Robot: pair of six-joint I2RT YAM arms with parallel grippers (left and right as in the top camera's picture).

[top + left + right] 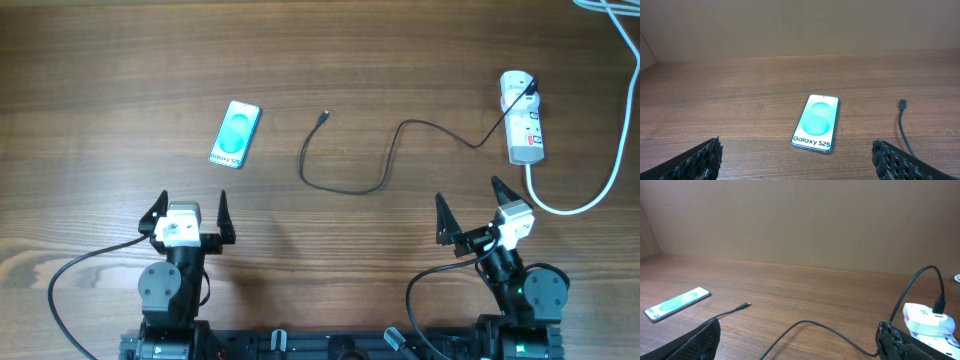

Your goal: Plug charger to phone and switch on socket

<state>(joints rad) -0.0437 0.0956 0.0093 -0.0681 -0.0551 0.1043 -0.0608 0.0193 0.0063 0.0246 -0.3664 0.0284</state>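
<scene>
The phone (235, 134) lies flat on the wooden table at left centre, its cyan screen lit; the left wrist view shows the phone (815, 123) straight ahead. The charger (372, 165), a thin black cable, loops across the middle, its small connector (324, 118) free on the table and its black plug (529, 90) seated in the socket (522, 118), a white power strip at far right. My left gripper (188, 208) is open, just short of the phone. My right gripper (468, 207) is open, near the socket (930, 324). The connector (902, 104) sits right of the phone.
A thick white cord (600, 190) runs from the socket's near end, curving right and up to the table's top right corner. A plain brown wall backs the table in both wrist views.
</scene>
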